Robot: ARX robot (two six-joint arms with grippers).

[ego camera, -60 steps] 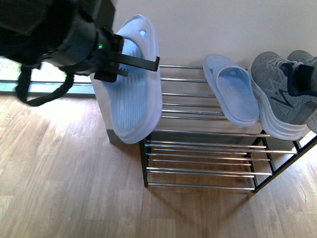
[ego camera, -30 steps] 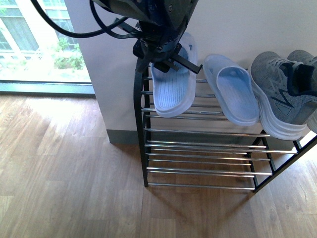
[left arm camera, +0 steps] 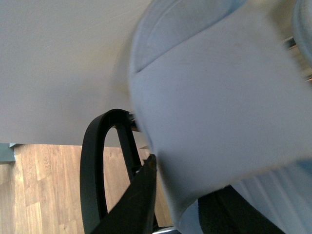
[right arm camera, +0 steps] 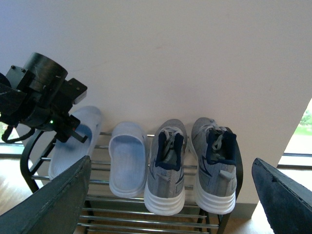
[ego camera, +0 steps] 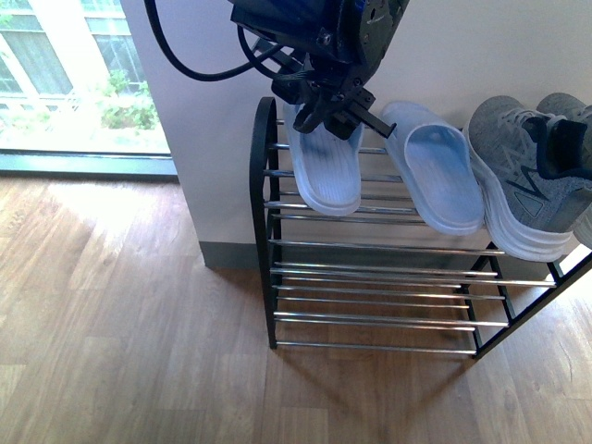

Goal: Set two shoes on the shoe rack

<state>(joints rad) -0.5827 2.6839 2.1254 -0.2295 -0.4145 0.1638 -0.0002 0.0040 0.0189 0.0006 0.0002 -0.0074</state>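
In the front view the left gripper (ego camera: pixel 326 109) covers the strap end of the left slide (ego camera: pixel 326 171), so the jaws' hold on it cannot be made out. The outer sneaker (ego camera: pixel 566 129) is cut off by the frame edge, as is the shoe rack (ego camera: pixel 388 270) on that side. In the left wrist view the slide is a blurred pale mass filling most of the frame. In the right wrist view only 2 dark finger edges of the right gripper (right arm camera: pixel 170 204) show, both cropped by the frame.

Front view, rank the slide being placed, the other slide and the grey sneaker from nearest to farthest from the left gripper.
1. Slide being placed: at the left gripper, rack's left end.
2. Other slide: just to its right.
3. Grey sneaker: farthest right.
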